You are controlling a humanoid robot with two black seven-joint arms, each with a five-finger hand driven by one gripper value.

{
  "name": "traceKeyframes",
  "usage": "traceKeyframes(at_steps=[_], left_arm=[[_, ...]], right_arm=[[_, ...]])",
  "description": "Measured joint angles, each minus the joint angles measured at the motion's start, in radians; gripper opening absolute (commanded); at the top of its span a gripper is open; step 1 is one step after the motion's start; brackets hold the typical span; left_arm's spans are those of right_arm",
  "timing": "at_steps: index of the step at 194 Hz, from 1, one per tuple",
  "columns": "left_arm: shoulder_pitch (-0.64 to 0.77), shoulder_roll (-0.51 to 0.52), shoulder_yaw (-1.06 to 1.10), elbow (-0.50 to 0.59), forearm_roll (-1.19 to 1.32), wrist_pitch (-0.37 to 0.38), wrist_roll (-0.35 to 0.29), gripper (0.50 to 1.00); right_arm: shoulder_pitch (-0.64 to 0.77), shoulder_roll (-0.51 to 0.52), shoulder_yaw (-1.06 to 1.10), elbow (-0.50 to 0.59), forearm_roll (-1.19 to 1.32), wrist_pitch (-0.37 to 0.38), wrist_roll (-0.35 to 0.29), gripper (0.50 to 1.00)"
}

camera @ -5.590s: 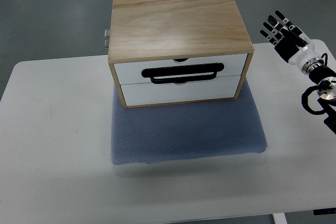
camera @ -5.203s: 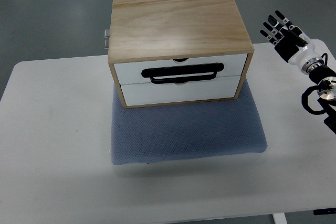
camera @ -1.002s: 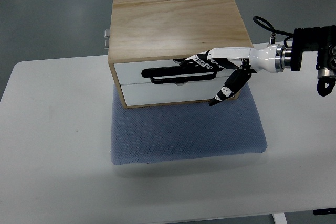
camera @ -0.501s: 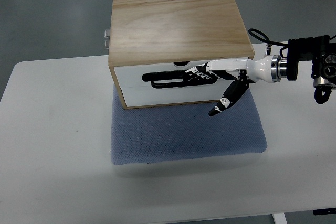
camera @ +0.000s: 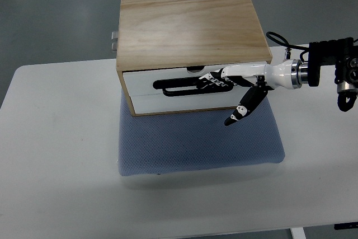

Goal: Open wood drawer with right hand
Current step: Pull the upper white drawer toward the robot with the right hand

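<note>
A white rectangular table (camera: 61, 155) carries a blue-grey mesh mat (camera: 196, 138), and on the mat's far part stands a light wooden box with two white drawer fronts (camera: 190, 32). The upper white drawer (camera: 168, 76) bears a long black loop handle (camera: 187, 85) — its front sits slightly forward of the lower one. The right hand (camera: 232, 79) reaches in from the right, fingers (camera: 215, 79) hooked over that handle, thumb hanging down apart over the mat.

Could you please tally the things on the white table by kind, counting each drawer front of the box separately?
Light wooden box: 1
White drawer fronts (upper, lower): 2
Black loop handle: 1
Blue-grey mesh mat: 1
Total: 5
</note>
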State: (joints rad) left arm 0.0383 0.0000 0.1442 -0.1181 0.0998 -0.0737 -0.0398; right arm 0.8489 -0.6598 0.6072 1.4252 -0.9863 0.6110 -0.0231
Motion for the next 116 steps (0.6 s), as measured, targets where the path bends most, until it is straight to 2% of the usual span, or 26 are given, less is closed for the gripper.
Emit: traceKeyframes(at_steps=[49,85,116], left_arm=[[0.000,0.000,0.000,0.000,0.000,0.000,0.000,1.000],[0.000,0.000,0.000,0.000,0.000,0.000,0.000,1.000],[0.000,0.000,0.000,0.000,0.000,0.000,0.000,1.000]], right_arm=[[0.002,-0.025,0.000,0.027,0.011,0.000,-0.003,0.944],[0.002,-0.048,-0.001,0.051,0.042,0.000,-0.041,0.944],[0.002,-0.073,-0.011,0.070,0.057,0.000,-0.049,0.944]])
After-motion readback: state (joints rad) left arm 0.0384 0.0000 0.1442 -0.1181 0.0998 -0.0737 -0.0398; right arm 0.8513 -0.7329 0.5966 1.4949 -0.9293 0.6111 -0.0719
